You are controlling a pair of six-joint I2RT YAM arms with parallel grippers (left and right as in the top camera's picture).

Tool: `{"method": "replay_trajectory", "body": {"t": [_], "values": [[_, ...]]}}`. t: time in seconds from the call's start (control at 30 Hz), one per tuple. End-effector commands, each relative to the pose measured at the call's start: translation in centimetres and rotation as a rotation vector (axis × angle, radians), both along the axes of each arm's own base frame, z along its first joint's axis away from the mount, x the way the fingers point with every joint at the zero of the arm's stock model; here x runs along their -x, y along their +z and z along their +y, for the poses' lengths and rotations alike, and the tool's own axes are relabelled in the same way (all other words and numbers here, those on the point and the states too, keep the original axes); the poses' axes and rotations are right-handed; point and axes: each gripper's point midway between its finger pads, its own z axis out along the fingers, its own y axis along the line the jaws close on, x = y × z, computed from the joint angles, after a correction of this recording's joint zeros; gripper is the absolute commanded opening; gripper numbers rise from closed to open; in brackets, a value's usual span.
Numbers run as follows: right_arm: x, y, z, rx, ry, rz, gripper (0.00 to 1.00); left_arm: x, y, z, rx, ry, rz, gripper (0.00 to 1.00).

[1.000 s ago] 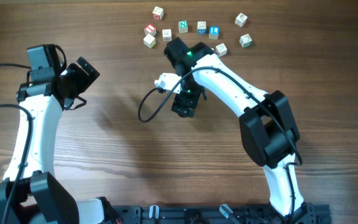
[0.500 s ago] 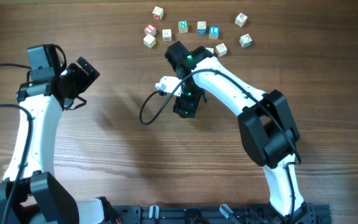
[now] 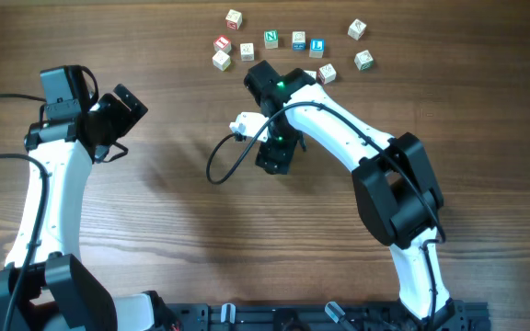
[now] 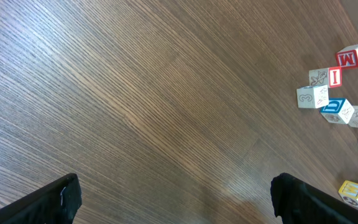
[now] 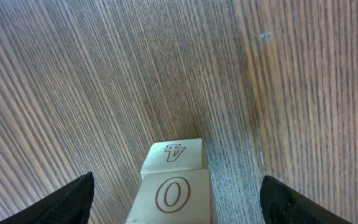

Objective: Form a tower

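The tower [image 5: 174,180] shows in the right wrist view as a narrow pale column of wooden cubes. A face with a brown 0 is nearest the camera, and a face marked 4 lies just beyond it. My right gripper [image 5: 178,200] is open, its dark fingers [image 5: 73,199] well clear of the column on both sides. From overhead the right gripper [image 3: 274,153] covers the tower. My left gripper [image 3: 122,110] is open over bare wood at the left, with nothing between its fingertips [image 4: 61,199].
Several loose letter cubes lie in an arc at the far edge, among them a green N cube [image 3: 270,39] and a blue one [image 3: 316,45]. The same cubes [image 4: 337,87] show at the right of the left wrist view. A black cable [image 3: 217,158] loops left of the right gripper.
The right gripper has shifted slightly downward. The left arm has not moved.
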Motion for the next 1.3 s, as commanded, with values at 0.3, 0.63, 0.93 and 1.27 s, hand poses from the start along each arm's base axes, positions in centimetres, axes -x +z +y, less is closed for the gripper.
{"method": "replay_trajectory", "body": {"t": [0.3,0.63,0.93,1.27], "values": [[0.77,-1.53,-0.47,0.029,0.016,0.019,0.83,0.16,-0.17,0.09,-0.001,0.011,0.006,1.00],[0.43,-1.62,-0.96,0.084,0.046,-0.023,0.66,0.16,-0.17,0.09,0.000,0.012,0.006,1.00],[0.45,-1.62,-0.94,0.083,0.046,-0.022,0.52,0.16,-0.17,0.09,-0.001,0.011,0.006,1.00],[0.49,-1.62,-0.84,0.079,0.046,-0.021,0.38,0.16,-0.17,0.09,0.000,0.012,0.006,1.00]]}}
